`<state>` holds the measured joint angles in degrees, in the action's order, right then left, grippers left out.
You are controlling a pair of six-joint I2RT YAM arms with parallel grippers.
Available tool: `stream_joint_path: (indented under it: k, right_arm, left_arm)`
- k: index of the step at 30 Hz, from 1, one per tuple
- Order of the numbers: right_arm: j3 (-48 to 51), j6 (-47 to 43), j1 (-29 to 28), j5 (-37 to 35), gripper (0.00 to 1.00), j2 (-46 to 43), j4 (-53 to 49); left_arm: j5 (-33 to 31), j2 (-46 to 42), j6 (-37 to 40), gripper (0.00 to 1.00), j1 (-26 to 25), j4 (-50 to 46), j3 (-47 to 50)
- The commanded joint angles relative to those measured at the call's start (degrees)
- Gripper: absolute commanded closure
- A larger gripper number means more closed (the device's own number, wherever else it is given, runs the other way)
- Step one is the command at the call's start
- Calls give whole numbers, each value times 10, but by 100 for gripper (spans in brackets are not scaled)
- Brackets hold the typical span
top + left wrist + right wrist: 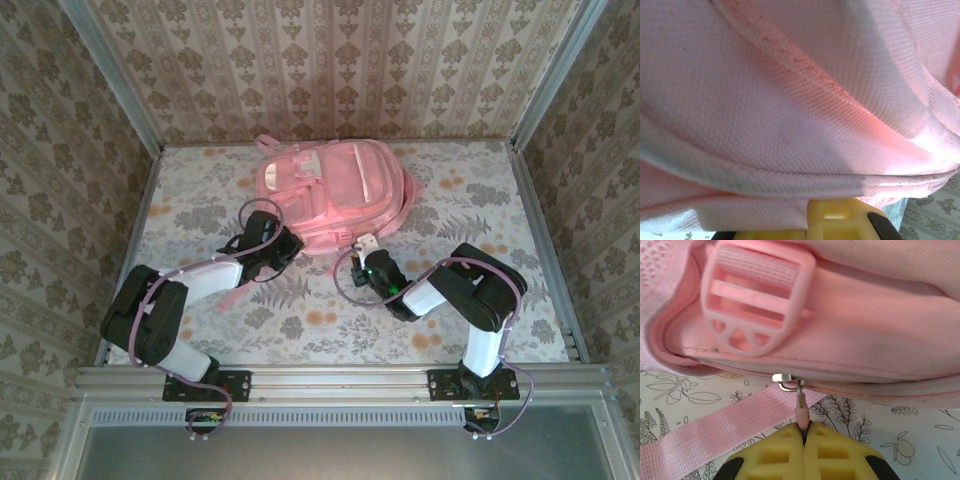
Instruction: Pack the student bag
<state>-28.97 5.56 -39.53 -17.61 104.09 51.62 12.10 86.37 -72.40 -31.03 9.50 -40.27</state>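
- Right gripper has its yellow ribbed fingers pinched together on the slim pink zipper pull at the student bag's near edge.
- Left gripper, jaws closed, presses into the bag's near-left corner, with woven cloth draped over it.
- Soft pink weave, a moulded plastic buckle and a flat webbing strap lie on the floral table.

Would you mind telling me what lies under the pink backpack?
Beneath the backpack: floral table cover and a pink strap. Anything under its middle is covered.
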Motion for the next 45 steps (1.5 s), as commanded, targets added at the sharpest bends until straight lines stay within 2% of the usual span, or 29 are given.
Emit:
stream_joint_path:
  k: [1, 24, 32, 37, 42, 45]
  right_arm:
    - [-7, 7, 18, 1, 100, -26, -57]
    - [-43, 90, 70, 27, 100, -84, -239]
    - [-60, 84, 72, 33, 100, -102, -299]
    - [-54, 83, 72, 17, 100, -141, -331]
    - [-111, 54, 57, 74, 100, -124, -418]
    - [-141, 35, 40, 102, 100, -103, -432]
  left_arm:
    - [-17, -26, 27, 100, 4, -57, -13]
    - [-56, -69, 75, 100, 26, -141, -25]
    - [-66, -69, 94, 100, 45, -186, -42]
    - [-78, -49, 116, 100, 68, -221, -79]
    - [-76, 16, 154, 100, 88, -257, -155]
    - [-34, 46, 163, 100, 109, -265, -186]
